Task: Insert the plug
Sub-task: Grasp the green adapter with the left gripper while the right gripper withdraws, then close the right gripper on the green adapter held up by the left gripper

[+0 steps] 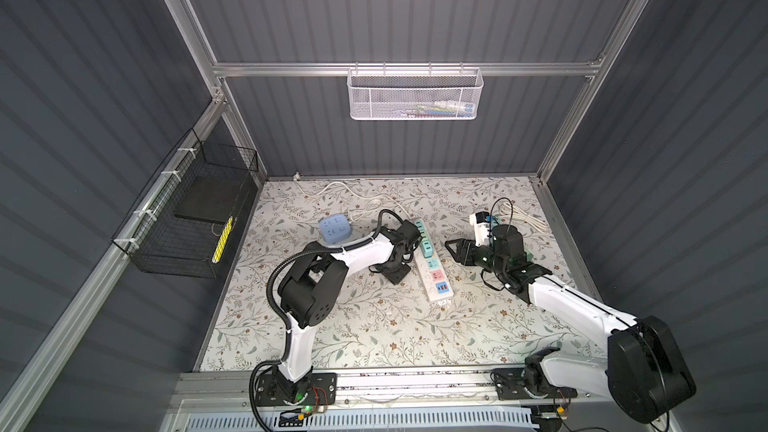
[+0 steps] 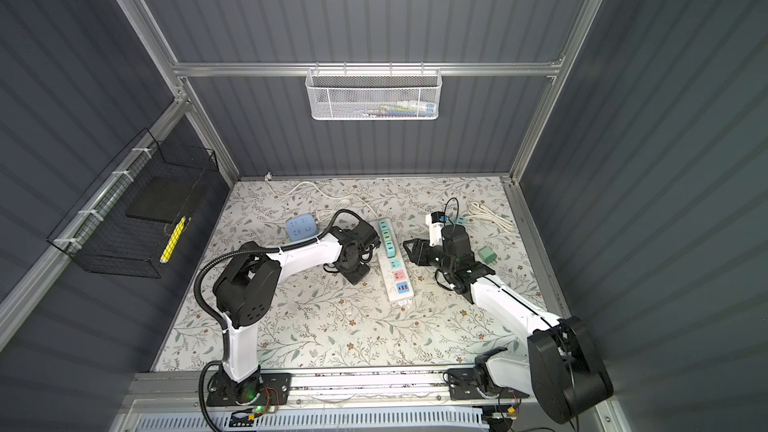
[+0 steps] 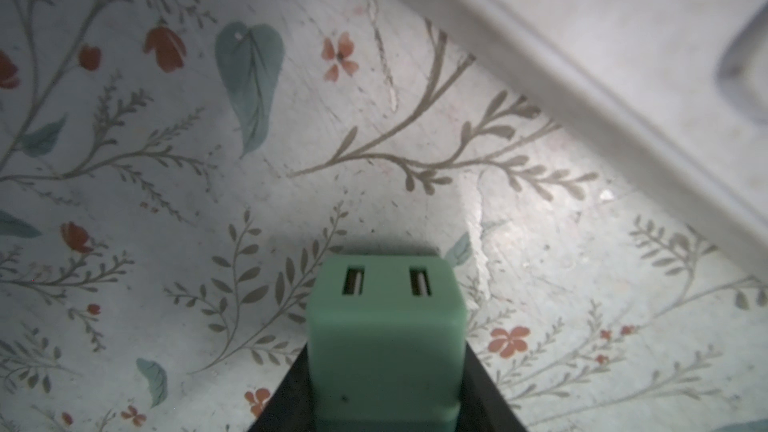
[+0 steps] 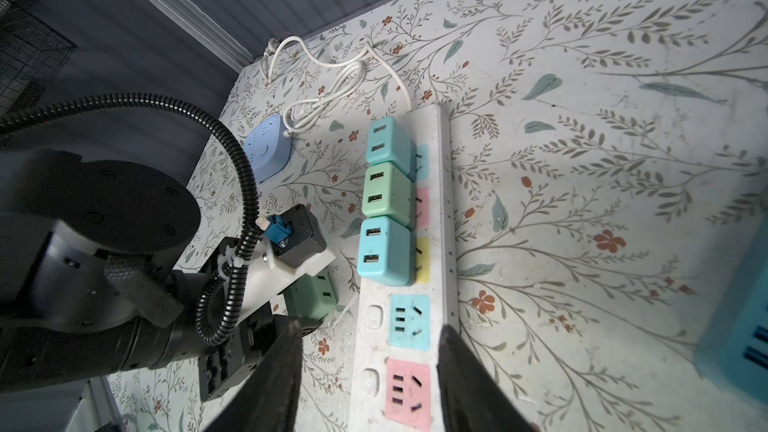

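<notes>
Your left tool (image 3: 386,384) is clamped on the green USB charger plug (image 3: 384,317), a dark finger against each side. It holds the plug low over the floral counter (image 3: 166,160), just beside the white power strip (image 4: 441,201). You cannot tell whether the plug rests on the surface or hangs clear of it. The pickup looks done, so what is left is the carry, the lining up and the push home. The strip's far sockets hold three chargers (image 4: 384,191), while the blue socket (image 4: 409,322) and the pink socket (image 4: 407,388) beside them are free. Your right tool (image 4: 370,326) hangs by that free end with its fingers apart and gripping nothing. It does not touch the strip.
</notes>
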Motion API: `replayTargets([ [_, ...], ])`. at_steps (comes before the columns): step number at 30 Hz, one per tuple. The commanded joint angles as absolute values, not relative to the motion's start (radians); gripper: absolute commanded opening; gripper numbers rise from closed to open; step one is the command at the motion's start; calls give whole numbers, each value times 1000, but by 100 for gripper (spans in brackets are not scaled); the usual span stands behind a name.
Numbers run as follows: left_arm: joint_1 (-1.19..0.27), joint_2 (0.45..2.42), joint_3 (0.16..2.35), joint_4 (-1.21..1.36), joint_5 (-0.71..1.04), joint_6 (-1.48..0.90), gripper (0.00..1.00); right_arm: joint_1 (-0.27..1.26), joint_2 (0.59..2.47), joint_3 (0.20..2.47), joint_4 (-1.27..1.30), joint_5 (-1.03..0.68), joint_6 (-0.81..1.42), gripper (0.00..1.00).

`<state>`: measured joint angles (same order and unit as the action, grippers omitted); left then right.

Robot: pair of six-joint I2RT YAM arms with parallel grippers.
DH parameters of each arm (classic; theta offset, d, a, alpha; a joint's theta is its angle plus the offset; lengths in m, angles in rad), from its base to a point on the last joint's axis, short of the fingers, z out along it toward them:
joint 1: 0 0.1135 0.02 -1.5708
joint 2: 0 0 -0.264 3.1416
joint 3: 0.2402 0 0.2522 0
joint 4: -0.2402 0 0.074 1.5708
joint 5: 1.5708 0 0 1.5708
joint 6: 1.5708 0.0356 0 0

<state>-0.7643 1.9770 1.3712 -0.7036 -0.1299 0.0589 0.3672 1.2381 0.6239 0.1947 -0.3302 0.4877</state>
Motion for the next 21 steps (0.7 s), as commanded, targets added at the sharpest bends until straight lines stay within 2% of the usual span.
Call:
replayTargets([
  [1, -772, 1886, 1285, -590, -117, 41, 22, 362, 1245, 620, 210, -375, 487, 53],
  [6, -838, 1670, 1042, -191, -113, 39, 20, 364, 1250, 630, 216, -449, 505, 49],
  [8, -875, 1601, 946, -26, -109, 39, 14, 368, 1255, 638, 206, -514, 527, 42],
  [11, -914, 1541, 838, 170, -96, 44, 12, 384, 1233, 635, 170, -572, 535, 34],
  [14, -930, 1527, 817, 218, -98, 45, 11, 410, 1197, 647, 88, -625, 495, 31],
  [17, -941, 1518, 836, 189, -88, 55, 9, 428, 1176, 662, 9, -671, 474, 33],
  [21, -942, 1475, 821, 200, -45, 64, 9, 457, 1183, 691, -47, -668, 453, 43],
])
